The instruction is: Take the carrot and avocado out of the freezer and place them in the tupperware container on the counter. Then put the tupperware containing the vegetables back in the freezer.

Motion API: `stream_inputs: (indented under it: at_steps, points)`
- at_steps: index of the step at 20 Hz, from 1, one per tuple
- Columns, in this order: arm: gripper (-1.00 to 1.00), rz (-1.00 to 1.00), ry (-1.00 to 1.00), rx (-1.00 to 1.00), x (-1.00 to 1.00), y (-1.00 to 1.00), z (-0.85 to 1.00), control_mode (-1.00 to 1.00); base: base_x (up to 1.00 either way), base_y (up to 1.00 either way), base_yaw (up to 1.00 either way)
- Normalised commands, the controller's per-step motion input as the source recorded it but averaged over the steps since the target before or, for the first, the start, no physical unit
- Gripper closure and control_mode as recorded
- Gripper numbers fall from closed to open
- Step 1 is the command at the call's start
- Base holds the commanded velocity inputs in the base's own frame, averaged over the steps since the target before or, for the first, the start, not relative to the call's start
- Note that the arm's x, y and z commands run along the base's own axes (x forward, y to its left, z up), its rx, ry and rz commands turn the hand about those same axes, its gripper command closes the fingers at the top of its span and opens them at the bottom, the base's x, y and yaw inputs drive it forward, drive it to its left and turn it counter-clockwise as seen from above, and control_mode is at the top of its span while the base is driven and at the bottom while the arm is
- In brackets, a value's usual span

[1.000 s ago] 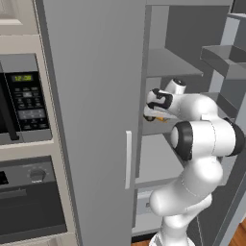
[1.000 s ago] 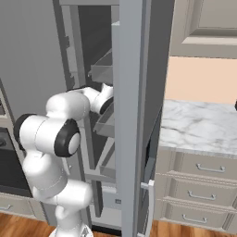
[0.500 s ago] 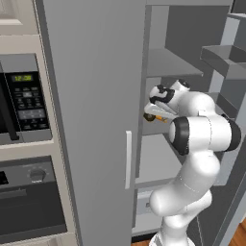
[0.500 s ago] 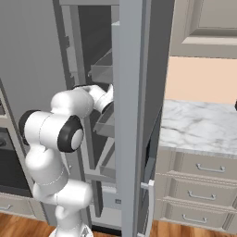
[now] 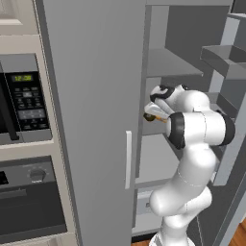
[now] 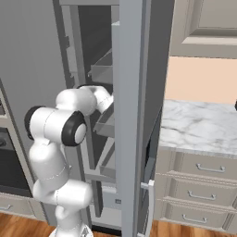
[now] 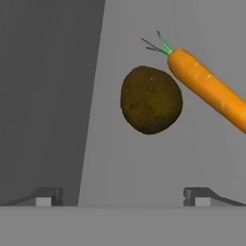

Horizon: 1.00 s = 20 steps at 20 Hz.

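Arm reached further into freezer since a second ago. Gripper wide apart, empty, hovering over avocado on shelf, carrot touching beside. Avocado probably firm, rounded, slippery: pinch across middle.

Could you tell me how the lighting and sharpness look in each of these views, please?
Hand view: flat light, the avocado and carrot crisp, a darker grey band on the left. Left base view: even light, no glare on the freezer door. Right base view: the counter bright, the freezer interior dim.
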Motion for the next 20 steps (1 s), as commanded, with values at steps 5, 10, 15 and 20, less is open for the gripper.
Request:
stream_inputs:
  at_steps: [5,10,15,20]
  points:
    - [-1.0,0.0,-0.02,0.04,0.19,0.0,-0.07,-1.0,0.0,0.0,0.0]
    - [-1.0,0.0,0.0,0.04,0.35,-0.02,-0.07,-1.0,0.0,0.0,0.0]
    - [-1.0,0.0,0.0,0.05,0.37,-0.06,-0.11,-1.0,0.0,0.0,0.0]
    - [-1.0,0.0,-0.01,0.02,0.31,-0.07,-0.21,-1.0,0.0,0.0,0.0]
